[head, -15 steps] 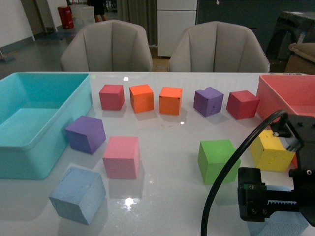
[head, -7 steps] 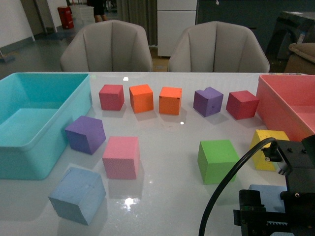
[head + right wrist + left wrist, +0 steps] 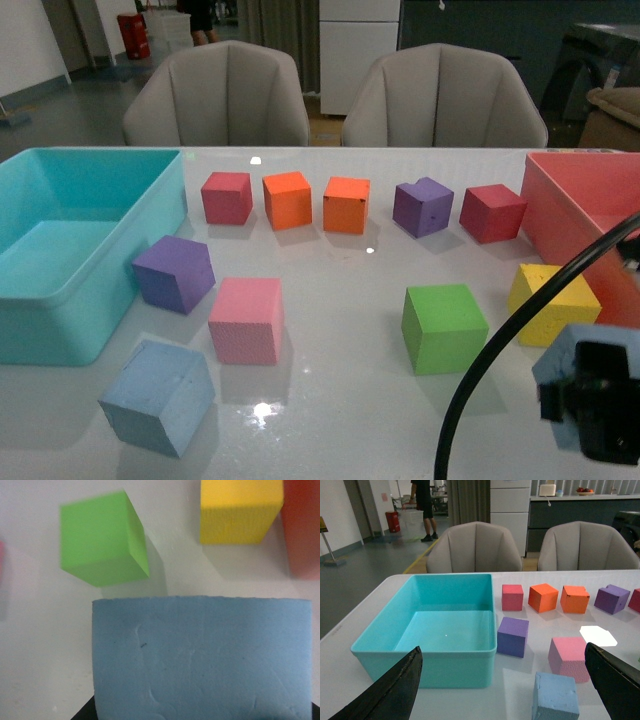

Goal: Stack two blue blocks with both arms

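One blue block [image 3: 555, 362] is pinched tight in the right claw [image 3: 592, 405], near the yellow cube [image 3: 548, 303]. The other blue block [image 3: 158, 397] sits on the table [image 3: 330, 300] beside the pink cube [image 3: 246, 318]. The left claw [image 3: 502, 652] is wide apart and empty. No stack yet.

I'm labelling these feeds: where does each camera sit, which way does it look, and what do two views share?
Front view: on the robot's body, facing across the table; the right gripper, clamping a blue block, and its cable show.
Left wrist view: on the left wrist, facing over the turquoise bin; fingers of the open left gripper show.
Right wrist view: on the right wrist, looking down at that block, green cube beyond.
Shared: front and right wrist views show the green cube.
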